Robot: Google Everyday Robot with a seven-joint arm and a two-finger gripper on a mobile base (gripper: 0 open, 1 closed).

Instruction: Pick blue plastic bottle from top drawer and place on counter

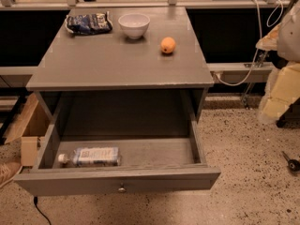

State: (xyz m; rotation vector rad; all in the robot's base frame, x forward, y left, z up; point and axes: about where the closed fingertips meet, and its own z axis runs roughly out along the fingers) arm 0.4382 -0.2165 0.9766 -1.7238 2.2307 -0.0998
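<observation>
The blue plastic bottle [92, 156] lies on its side in the left part of the open top drawer [117, 180], with its white cap pointing left. The drawer is pulled fully out, and its round metal knob [122, 188] is at the front centre. The grey counter [117, 60] is above it. Part of my pale arm [283, 78] shows at the right edge, level with the counter and well away from the drawer. My gripper is in view.
On the back of the counter sit a dark blue snack bag [89, 23], a white bowl [134, 25] and an orange [168, 45]. A cardboard box [29, 130] stands left of the drawer. White cables [248, 69] hang at the right. A small dark object [291, 163] lies on the speckled floor.
</observation>
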